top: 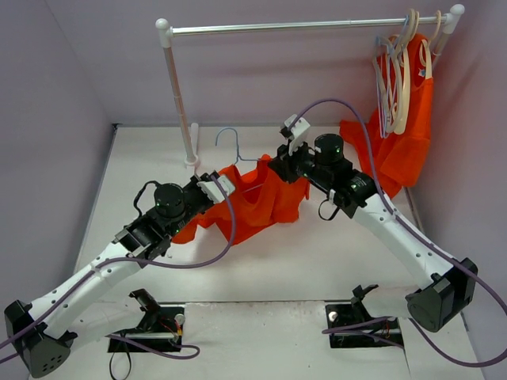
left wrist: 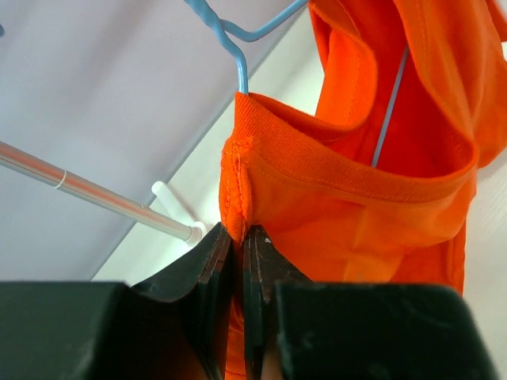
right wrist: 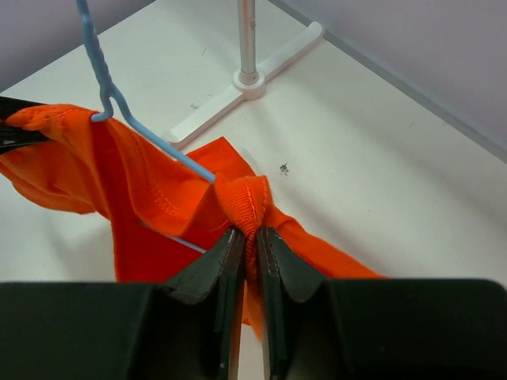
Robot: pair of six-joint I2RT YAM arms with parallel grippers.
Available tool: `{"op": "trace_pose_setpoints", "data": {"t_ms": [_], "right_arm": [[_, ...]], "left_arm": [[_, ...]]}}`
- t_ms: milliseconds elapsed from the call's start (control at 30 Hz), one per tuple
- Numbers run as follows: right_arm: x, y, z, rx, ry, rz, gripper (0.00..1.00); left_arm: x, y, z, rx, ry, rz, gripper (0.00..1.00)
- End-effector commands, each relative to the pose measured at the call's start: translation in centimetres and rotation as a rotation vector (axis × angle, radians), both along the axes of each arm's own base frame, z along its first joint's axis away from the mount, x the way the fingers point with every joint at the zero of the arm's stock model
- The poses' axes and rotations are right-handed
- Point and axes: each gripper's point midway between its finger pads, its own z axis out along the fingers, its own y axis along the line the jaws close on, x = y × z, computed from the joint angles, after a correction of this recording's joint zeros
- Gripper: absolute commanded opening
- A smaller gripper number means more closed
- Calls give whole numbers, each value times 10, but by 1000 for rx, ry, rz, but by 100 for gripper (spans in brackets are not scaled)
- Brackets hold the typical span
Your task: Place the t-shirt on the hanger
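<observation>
The orange t-shirt point(top: 257, 202) hangs bunched between the two arms over the middle of the white table point(top: 317, 261), its lower folds sagging towards the tabletop. The left gripper point(top: 215, 187) is pinched tight on the ribbed collar at one side; in its wrist view the seam is squeezed between the black fingers point(left wrist: 202, 273) with no gap to speak of. The right gripper point(top: 283, 165) holds a wad of collar at the other side; its fingers point(right wrist: 214, 269) are starting to open on the cloth. The hanger point(top: 230, 141), thin and pale blue, sits partly inside the shirt; its hook stands up out of the neck opening between the two grippers, and a sloping length of its wire shows within the opening, running towards the right gripper's hold. Behind them stands a clothes rail point(top: 301, 26) on a white post; at its right end hang several cream hangers point(top: 408, 75) and another orange garment point(top: 408, 134), well apart from the shirt being held.
</observation>
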Motion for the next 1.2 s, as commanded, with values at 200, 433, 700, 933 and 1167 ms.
{"op": "trace_pose_setpoints", "data": {"t_ms": [200, 433, 700, 933, 1167], "right_arm": [[-18, -10, 67, 44, -134, 22, 33], [-23, -26, 93, 15, -206, 2, 56], [-4, -74, 64, -168, -246, 83, 61], [-8, -82, 27, -267, -251, 278, 64], [12, -86, -3, -354, -265, 291, 64]], "left_arm": [[7, -10, 57, -212, -171, -4, 0], [1, -9, 55, -177, -219, -39, 0], [-18, -23, 53, -133, -251, -181, 0], [-25, -24, 54, -145, -253, -213, 0], [-32, -28, 57, -159, -256, -253, 0]]}}
